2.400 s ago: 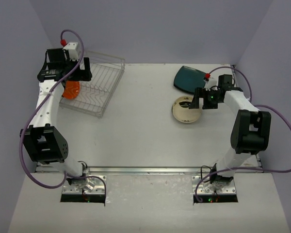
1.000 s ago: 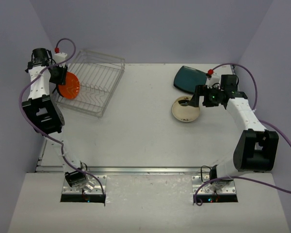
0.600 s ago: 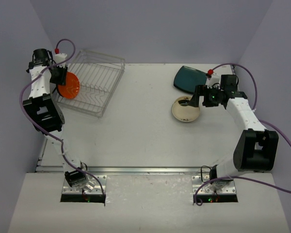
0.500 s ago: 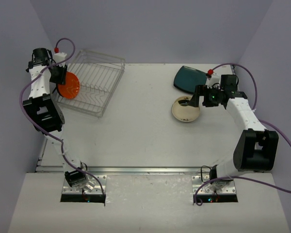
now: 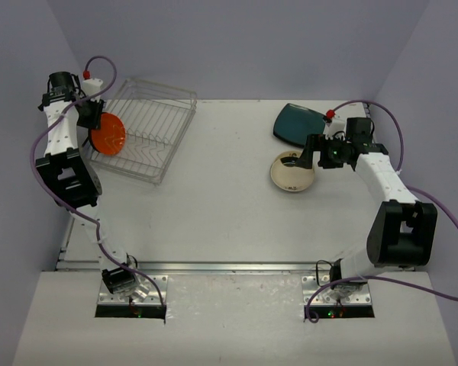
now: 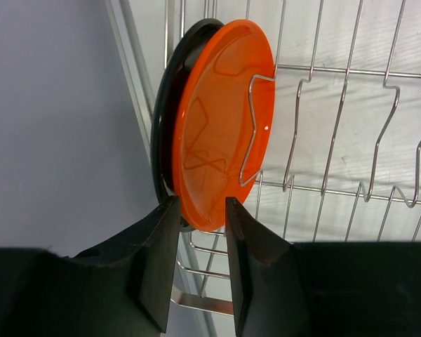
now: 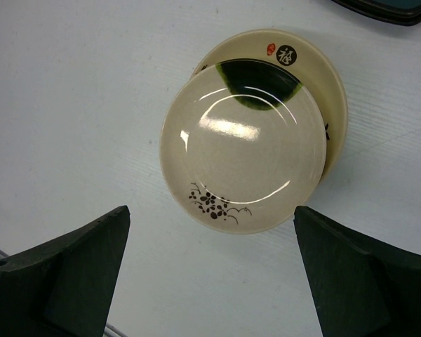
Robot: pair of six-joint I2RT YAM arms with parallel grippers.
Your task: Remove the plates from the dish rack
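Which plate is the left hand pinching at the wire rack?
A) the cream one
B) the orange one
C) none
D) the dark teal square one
C: the left wrist view shows the left hand with nothing between its fingers, short of the orange plate, at the dish rack, with a black plate just behind.

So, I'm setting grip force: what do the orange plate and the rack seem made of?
The orange plate: glossy, even colour, soft highlights; likely plastic or melamine, possibly glazed ceramic. The dish rack: thin bent wire, silvery sheen; probably plated or coated metal.
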